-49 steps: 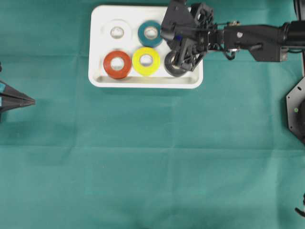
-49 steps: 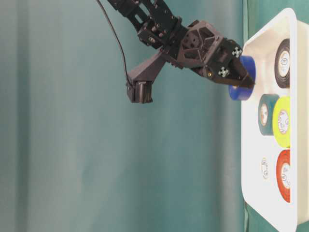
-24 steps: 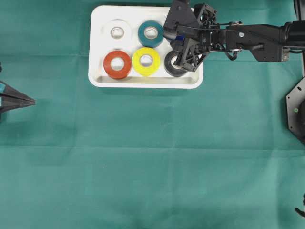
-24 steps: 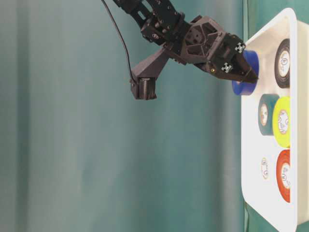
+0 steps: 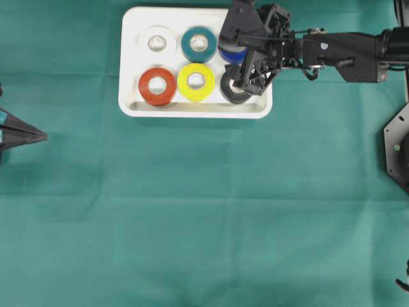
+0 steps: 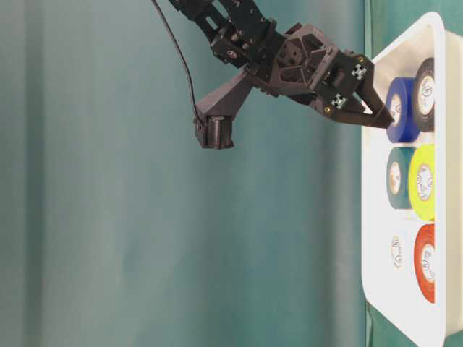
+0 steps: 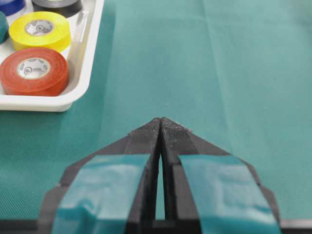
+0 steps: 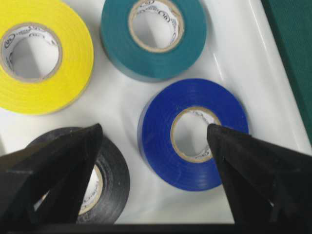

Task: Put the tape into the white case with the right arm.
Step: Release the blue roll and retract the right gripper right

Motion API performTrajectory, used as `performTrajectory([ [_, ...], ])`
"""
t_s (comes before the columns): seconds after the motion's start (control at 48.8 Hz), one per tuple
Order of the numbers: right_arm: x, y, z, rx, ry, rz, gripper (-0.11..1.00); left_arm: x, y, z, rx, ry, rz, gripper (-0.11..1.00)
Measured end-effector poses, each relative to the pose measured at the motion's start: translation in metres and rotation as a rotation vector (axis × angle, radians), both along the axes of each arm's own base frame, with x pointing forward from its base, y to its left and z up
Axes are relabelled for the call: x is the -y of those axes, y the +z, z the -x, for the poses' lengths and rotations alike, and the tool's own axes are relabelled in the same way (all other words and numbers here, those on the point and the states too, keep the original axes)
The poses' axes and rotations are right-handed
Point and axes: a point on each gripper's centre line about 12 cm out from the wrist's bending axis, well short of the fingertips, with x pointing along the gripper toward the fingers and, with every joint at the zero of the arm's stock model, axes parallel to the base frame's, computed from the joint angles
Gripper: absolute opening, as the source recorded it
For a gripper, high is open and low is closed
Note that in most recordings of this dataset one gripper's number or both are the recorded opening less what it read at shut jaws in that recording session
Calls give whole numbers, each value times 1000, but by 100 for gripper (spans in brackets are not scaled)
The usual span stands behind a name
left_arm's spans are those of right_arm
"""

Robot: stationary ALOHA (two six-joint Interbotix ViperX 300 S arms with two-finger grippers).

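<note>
Lying flat in the white case (image 5: 195, 110), the blue tape roll (image 8: 193, 133) occupies the corner nearest the right arm (image 5: 345, 54), beside the teal roll (image 8: 153, 35) and the black roll (image 8: 100, 183). The right gripper (image 8: 153, 134) hangs directly above it with its two black fingers (image 8: 63, 161) spread wide, one tip over the black roll, the other over the blue roll's inner rim; from the wrist view, neither pad can be seen pressing the tape, and the table-level view shows the fingertips just short of the roll's face. Also in the case are a yellow roll (image 5: 196, 82), a red roll (image 5: 157, 86) and a white roll (image 5: 157, 42), making two rows of three. Each roll has a pale cardboard core bearing small printed marks: a circular emblem and fine lettering are visible on the red roll's core in the left wrist view, but the characters are too small to read. The left gripper (image 7: 160, 123), black with teal tape on its fingers, rests over the green cloth (image 5: 204, 217) well apart from the case, its tips pressed together with only a thin slit between them.
</note>
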Motion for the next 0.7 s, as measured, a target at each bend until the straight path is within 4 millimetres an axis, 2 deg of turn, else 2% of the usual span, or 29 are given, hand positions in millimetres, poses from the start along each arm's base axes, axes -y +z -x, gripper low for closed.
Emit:
performTrajectory([
  [0.246, -7, 0, 20, -14, 2, -3, 76, 0, -1, 0, -2, 0, 0, 0],
  [0.491, -21, 11, 56, 4, 2, 2, 76, 0, -1, 0, -3, 0, -2, 0],
  [0.696, -32, 14, 84, 10, 4, 4, 76, 0, -1, 0, -2, 0, 0, 0],
])
